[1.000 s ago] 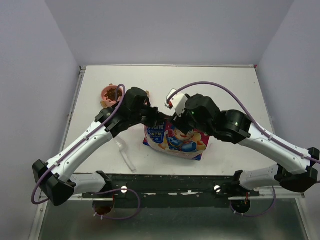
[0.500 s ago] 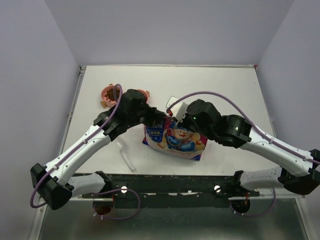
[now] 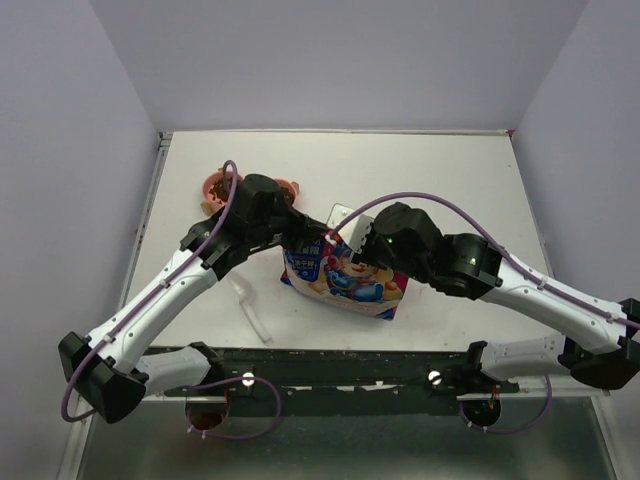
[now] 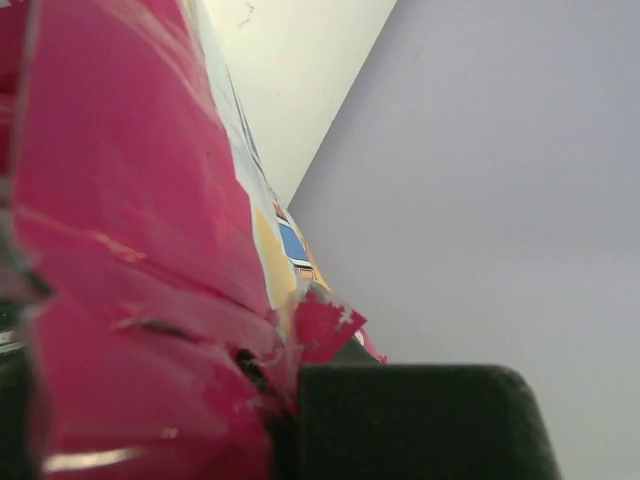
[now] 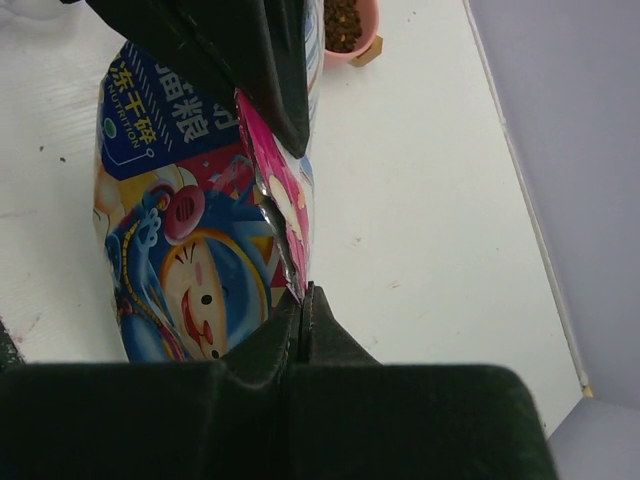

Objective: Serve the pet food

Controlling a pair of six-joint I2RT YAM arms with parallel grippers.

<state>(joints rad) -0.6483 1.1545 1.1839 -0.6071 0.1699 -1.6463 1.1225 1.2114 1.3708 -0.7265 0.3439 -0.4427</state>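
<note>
The glossy pink cartoon-printed bag (image 3: 345, 281) stands on the white table between both arms. My right gripper (image 5: 305, 292) is shut on the torn top edge of the bag (image 5: 190, 250). My left gripper (image 3: 303, 238) pinches the same top edge from the other side; the pink foil (image 4: 130, 250) is pressed against its dark finger (image 4: 420, 420). Dark brown pet food (image 5: 343, 22) fills a pink bowl (image 3: 217, 187) at the far left. The bag's contents are hidden.
A second pink bowl (image 3: 286, 188) sits beside the first, partly behind the left arm. A clear plastic scoop (image 3: 250, 306) lies on the table (image 3: 450, 180) near the left arm. The table's side walls rise at left and right.
The right gripper has closed onto the bag's top edge. The left gripper and the bag have shifted a little to the left.
</note>
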